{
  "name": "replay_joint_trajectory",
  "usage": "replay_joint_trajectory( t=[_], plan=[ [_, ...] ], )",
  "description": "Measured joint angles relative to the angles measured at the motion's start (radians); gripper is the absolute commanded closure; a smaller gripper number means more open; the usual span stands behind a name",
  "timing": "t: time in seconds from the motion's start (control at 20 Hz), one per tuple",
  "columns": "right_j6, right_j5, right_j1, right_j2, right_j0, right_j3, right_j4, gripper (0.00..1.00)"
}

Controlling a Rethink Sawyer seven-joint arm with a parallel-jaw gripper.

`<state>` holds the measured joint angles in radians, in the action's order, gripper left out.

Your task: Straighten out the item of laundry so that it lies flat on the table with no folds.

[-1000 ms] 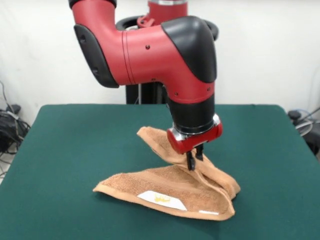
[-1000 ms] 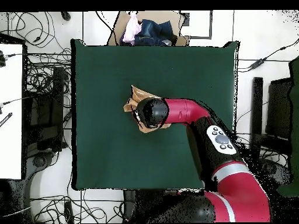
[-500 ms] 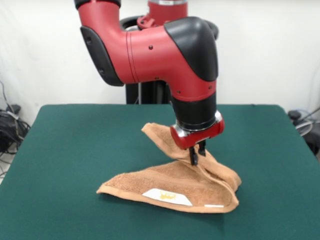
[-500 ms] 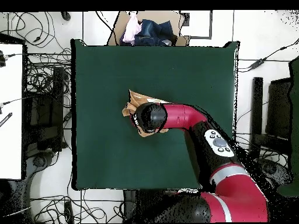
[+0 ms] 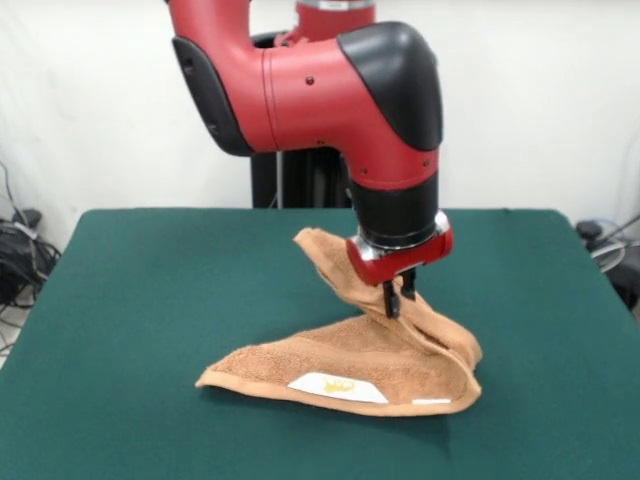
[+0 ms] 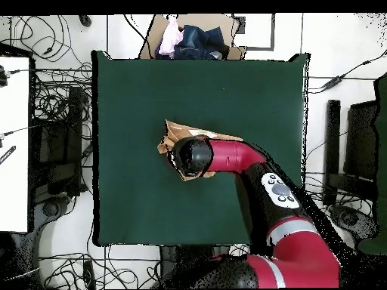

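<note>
The peach-orange towel (image 5: pixel 345 365) lies on the dark green table (image 5: pixel 150 300), folded over itself, with a white label facing the front edge. My gripper (image 5: pixel 397 297) is shut on an upper fold of the towel and holds it lifted, so a band of cloth rises to the far corner (image 5: pixel 315 245). In the overhead view the arm's head covers most of the towel (image 6: pixel 172 136); its left side and far edge show, and the gripper is hidden.
A cardboard box with clothes (image 6: pixel 193 41) stands past the table's far edge in the overhead view. Cables and equipment lie on the floor around the table. Green tabletop surrounds the towel on all sides.
The gripper has moved slightly right and up in the front view, dragging the held fold with it. The towel's lower layer has spread a little flatter and shifted right.
</note>
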<state>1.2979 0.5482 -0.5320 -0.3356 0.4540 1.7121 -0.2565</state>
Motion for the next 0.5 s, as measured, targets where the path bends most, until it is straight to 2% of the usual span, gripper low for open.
replay_joint_trajectory(
  t=[0.5],
  plan=[
    [0.0, -0.003, -0.013, 0.044, -0.044, 0.024, 0.051, 1.0]
  ],
)
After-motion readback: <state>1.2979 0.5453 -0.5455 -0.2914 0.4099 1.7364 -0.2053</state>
